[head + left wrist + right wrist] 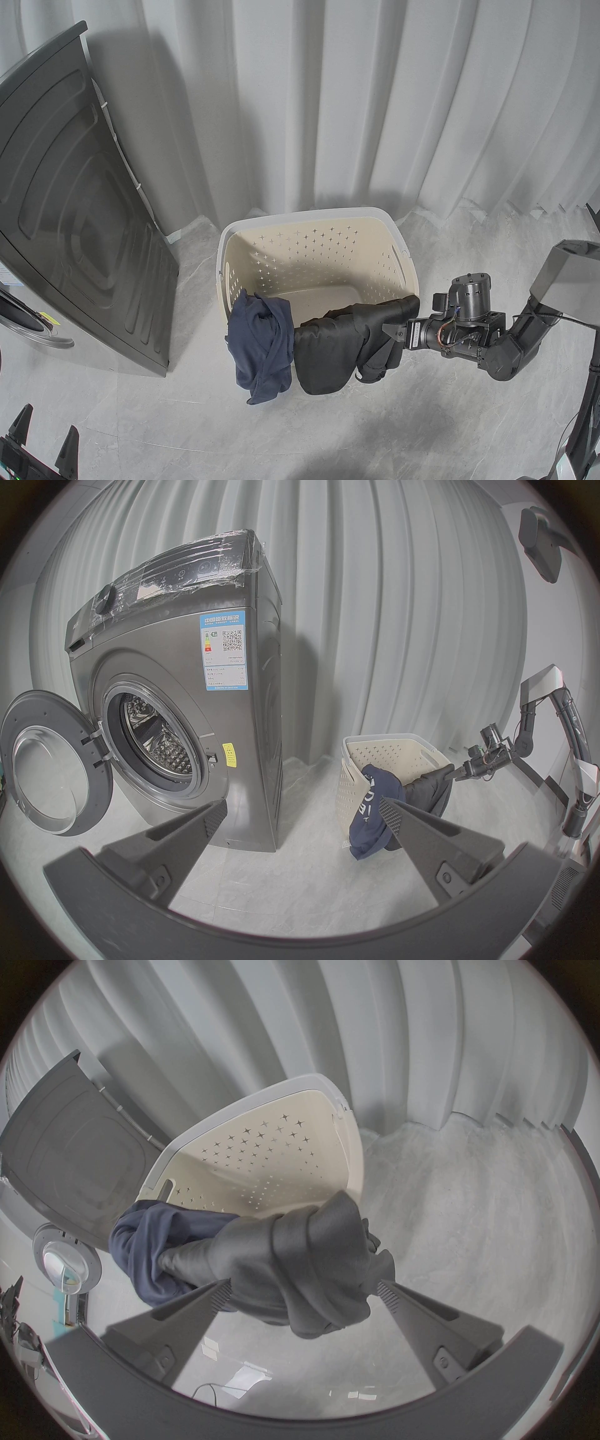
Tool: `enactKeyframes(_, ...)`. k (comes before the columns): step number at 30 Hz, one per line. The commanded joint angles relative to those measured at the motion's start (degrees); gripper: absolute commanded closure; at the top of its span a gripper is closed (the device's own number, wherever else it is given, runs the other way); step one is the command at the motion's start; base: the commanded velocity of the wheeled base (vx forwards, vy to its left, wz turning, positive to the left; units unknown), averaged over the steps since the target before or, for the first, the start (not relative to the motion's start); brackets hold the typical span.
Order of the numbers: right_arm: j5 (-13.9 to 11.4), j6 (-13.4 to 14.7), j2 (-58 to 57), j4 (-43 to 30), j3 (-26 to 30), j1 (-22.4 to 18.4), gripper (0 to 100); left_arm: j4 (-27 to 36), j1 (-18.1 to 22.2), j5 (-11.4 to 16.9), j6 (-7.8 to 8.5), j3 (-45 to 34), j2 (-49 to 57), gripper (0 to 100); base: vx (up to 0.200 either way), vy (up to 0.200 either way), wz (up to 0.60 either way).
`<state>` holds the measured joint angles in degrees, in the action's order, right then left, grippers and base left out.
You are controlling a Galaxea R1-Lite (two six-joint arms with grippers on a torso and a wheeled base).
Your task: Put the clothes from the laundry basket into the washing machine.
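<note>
Washer: door open, well off from your left gripper, whose fingers are spread and empty | basket: just beyond your right gripper | black garment: draped over the near rim, between the right gripper's spread fingers, unclamped | blue garment: draped beside it, on the far side from that gripper.

Mid-frame, the laundry basket is open from above; a blue garment and a dark garment drape its near rim. The washing machine walls off the left; bare floor spans the lower centre.
</note>
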<state>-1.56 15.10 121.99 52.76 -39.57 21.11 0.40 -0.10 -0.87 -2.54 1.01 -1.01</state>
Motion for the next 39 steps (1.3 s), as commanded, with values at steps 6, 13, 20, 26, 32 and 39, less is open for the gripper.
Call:
enactKeyframes(6,-0.72,0.19,4.92,6.57,-1.47,-0.2,100,-0.05,0.01,-0.01,-0.01,-0.84,0.75,0,0.0,0.0,0.0)
enactKeyframes(13,-1.34,0.54,-2.64,11.75,8.11,2.53,100,-0.05,0.01,-0.01,-0.01,-0.84,0.75,0,0.0,0.0,0.0)
enactKeyframes(20,-0.46,0.98,-15.73,13.24,13.29,4.55,100,-0.05,0.01,-0.01,-0.01,-0.84,0.75,0,0.0,0.0,0.0)
enactKeyframes(26,1.91,0.63,-27.33,12.72,14.35,5.34,100,-0.05,0.01,-0.01,-0.01,-0.84,0.75,0,0.0,0.0,0.0)
enactKeyframes(32,2.0,-0.87,-34.8,9.82,12.94,9.56,100,0.04,0.01,-0.01,0.07,-0.84,0.75,0,0.0,0.0,0.0)
enactKeyframes(39,1.74,-1.48,-42.1,6.92,12.59,12.9,100,-0.05,0.01,-0.01,0.16,-0.84,0.75,0,0.0,0.0,0.0)
